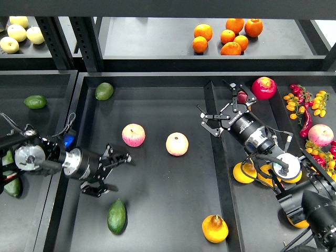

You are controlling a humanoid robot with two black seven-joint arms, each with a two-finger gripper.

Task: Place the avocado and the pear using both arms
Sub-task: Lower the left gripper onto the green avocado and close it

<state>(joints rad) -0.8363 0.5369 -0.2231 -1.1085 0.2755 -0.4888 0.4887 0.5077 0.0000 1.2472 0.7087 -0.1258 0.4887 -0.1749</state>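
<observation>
The dark green avocado lies at the front left of the middle tray. The yellow-orange pear stands at the tray's front right, near the divider. My left gripper is open and empty, pointing right, a little above and behind the avocado and apart from it. My right gripper is open and empty over the divider at the back, far from the pear.
Two pink apples lie mid-tray. A smaller, paler avocado sits at the back left corner. Oranges are on the shelf. A red fruit, small tomatoes and yellow fruits fill the right bin. More avocados lie in the left bin.
</observation>
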